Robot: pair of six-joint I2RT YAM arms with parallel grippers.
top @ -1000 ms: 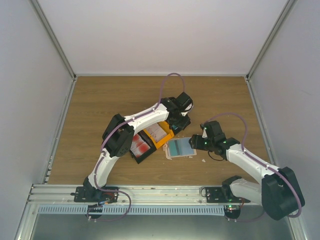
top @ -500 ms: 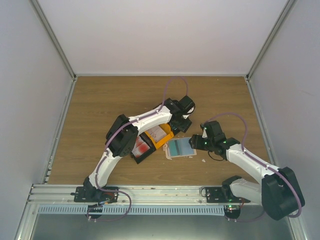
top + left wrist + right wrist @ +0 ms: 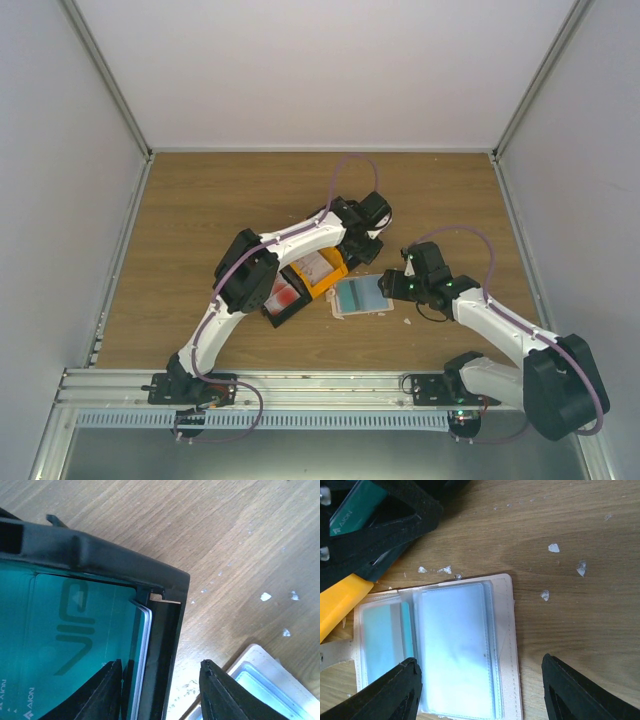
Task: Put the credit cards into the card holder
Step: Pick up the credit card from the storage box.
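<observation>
The left gripper [image 3: 161,665] has its jaws parted and straddles a side wall of the black tray [image 3: 110,555]. One finger is over the stack of teal-green credit cards [image 3: 65,645] lying inside, the other is outside over the wooden table [image 3: 240,540]. A gap shows beside the wall, and nothing is clamped. The right gripper [image 3: 480,660] has its jaws spread wide and empty, and it hangs over the card holder [image 3: 509,655]. The holder lies unfolded on the table just beside the orange tray [image 3: 337,607], between the two grippers. A teal card [image 3: 406,625] shows through its left pocket. Small white scraps [image 3: 553,547] lie on the wood nearby.
</observation>
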